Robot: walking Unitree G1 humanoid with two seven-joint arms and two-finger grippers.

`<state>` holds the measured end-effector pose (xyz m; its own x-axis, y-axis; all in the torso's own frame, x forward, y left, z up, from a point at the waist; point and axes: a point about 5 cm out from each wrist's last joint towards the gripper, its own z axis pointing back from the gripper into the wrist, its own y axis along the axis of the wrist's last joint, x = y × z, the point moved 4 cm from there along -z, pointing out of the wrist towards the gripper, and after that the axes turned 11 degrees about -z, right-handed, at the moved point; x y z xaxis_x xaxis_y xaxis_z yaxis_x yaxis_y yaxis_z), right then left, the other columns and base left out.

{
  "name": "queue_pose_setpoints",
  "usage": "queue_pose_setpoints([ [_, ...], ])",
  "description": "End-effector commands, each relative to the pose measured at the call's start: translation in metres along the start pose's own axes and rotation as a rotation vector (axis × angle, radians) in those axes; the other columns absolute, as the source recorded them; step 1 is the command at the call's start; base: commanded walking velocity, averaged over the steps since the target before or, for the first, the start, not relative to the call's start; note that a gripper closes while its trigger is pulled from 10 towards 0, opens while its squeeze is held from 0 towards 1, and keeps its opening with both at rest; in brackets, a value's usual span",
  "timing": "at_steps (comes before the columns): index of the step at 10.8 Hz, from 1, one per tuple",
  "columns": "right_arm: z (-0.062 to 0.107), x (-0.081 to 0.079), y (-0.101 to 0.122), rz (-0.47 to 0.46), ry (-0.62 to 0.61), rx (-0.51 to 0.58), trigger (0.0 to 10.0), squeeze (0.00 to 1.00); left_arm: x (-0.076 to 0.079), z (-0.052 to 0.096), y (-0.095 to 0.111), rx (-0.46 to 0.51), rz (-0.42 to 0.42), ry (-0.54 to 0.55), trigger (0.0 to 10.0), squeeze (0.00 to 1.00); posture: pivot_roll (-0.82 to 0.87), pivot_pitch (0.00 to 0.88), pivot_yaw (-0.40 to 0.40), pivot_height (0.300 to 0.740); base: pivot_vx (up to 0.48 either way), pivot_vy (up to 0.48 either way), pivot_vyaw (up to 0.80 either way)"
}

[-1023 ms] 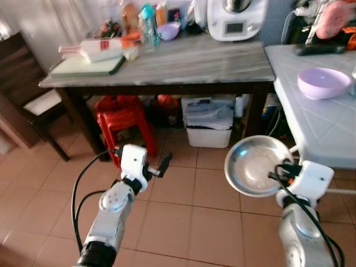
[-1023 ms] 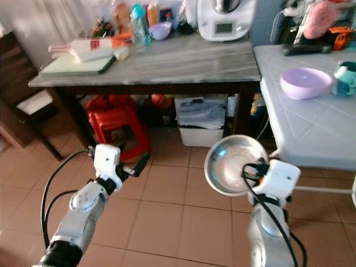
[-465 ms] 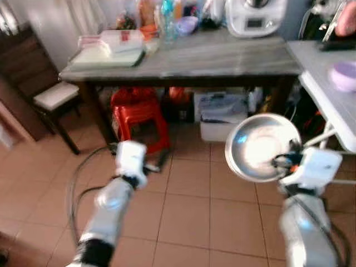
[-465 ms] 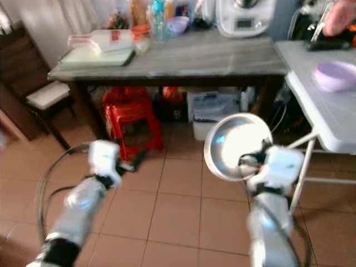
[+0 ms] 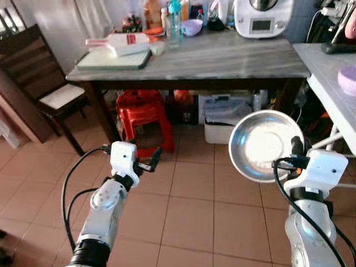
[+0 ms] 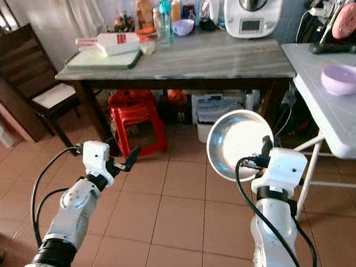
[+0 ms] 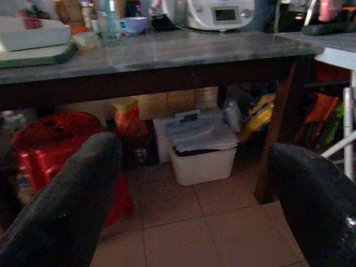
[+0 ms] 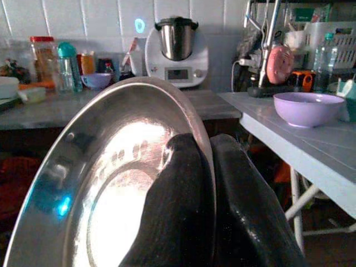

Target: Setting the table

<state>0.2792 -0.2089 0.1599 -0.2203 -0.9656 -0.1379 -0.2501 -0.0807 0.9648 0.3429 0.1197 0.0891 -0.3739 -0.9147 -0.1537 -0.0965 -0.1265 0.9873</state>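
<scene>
open tiled floor (image 5: 189, 206) lies ahead of both arms. beneath the grey table (image 5: 222, 58), a red stool (image 5: 142, 111) and white bin (image 5: 222, 119) block passage. the table's rear edge is crowded with bottles (image 5: 173, 19).

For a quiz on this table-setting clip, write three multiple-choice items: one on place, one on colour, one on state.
1. Where is the red stool?
A. under the grey table
B. on the white table
C. beside the chair

2. What colour is the bowl on the white table?
A. green
B. lilac
C. orange

3. How is the steel plate held?
A. lying on the floor
B. loose in the left gripper
C. pinched at its rim by the right gripper

Key: 1 A, it stands below the tabletop; 2 B, pale purple; 3 C, the fingers clamp the rim.
</scene>
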Motion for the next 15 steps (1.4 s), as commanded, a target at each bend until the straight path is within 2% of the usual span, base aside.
queue_pose_setpoints([
  [1, 0.000, -0.007, 0.003, -0.013, 0.014, 0.009, 10.0, 0.00, -0.004, 0.000, 0.001, 0.001, 0.000, 0.005, 10.0, 0.00, -0.01, 0.000, 0.098, 0.740, 0.416, 0.240, 0.00],
  [6, -0.005, -0.014, 0.002, -0.039, 0.040, -0.001, 10.0, 0.00, 0.004, 0.001, 0.001, 0.008, 0.023, -0.018, 10.0, 0.00, -0.01, 0.000, 0.091, 0.740, 0.415, 0.193, 0.00],
  [8, -0.012, -0.019, 0.007, -0.185, 0.040, -0.005, 10.0, 0.00, 0.008, -0.001, 0.001, 0.008, 0.029, -0.027, 10.0, 0.00, -0.01, 0.000, 0.091, 0.740, 0.424, 0.000, 0.00],
  [10, -0.012, -0.026, 0.007, -0.252, 0.069, -0.018, 10.0, 0.00, 0.013, -0.002, 0.002, 0.011, 0.040, -0.039, 10.0, 0.00, -0.01, 0.000, 0.093, 0.740, 0.426, 0.000, 0.00],
  [15, -0.011, -0.026, 0.008, -0.233, 0.076, -0.020, 10.0, 0.00, 0.021, -0.002, 0.003, 0.012, 0.051, -0.066, 10.0, 0.00, -0.01, 0.000, 0.096, 0.740, 0.421, 0.000, -0.11],
])
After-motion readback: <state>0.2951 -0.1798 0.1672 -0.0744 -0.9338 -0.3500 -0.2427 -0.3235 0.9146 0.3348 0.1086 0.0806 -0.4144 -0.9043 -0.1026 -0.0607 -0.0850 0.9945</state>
